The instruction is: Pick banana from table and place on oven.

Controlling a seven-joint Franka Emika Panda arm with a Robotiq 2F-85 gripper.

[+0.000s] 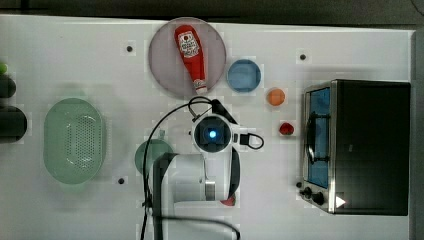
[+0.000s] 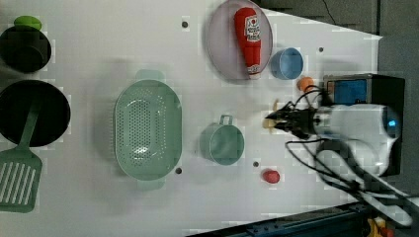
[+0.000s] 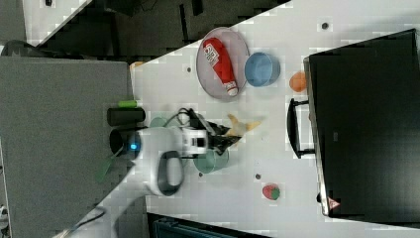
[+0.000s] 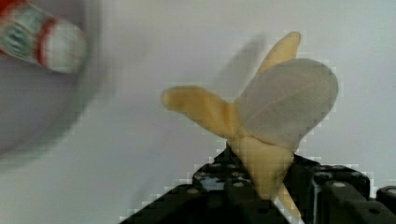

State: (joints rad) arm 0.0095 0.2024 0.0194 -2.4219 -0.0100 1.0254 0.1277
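- White table (image 1: pixel 65 60), top view: toaster oven (image 1: pixel 372 145) stands at 3 o'clock, black top, glass door facing the centre. Grey plate (image 1: pixel 162 60) at 12 o'clock carries a ketchup bottle (image 1: pixel 191 55). Blue bowl (image 1: pixel 244 75), orange fruit (image 1: pixel 275 96) and a strawberry (image 1: pixel 285 128) lie between plate and oven. Green colander (image 1: pixel 74 140) sits at 9 o'clock. The white arm (image 1: pixel 200 175) covers the middle, a green cup (image 1: pixel 150 155) just beside it.
- Left view: gripper (image 2: pixel 276 120) points toward 9 o'clock, with the banana (image 2: pixel 269 123) at its tip, pale yellow. Green cup (image 2: pixel 223 143) lies near, at 8 o'clock from it. Dark pan (image 2: pixel 32 113) and green spatula (image 2: pixel 20 177) sit at the 9 o'clock edge.
- Right view: banana (image 3: pixel 240 126) juts from the black fingers (image 3: pixel 223 141), its peel lobes spread toward 3 o'clock, well apart from the oven (image 3: pixel 366 129).
- Wrist view: gripper (image 4: pixel 268 186) is clamped on the stem end of the banana (image 4: pixel 280 112), its peel lobes splayed above the fingers and clear of the table (image 4: pixel 163 154).
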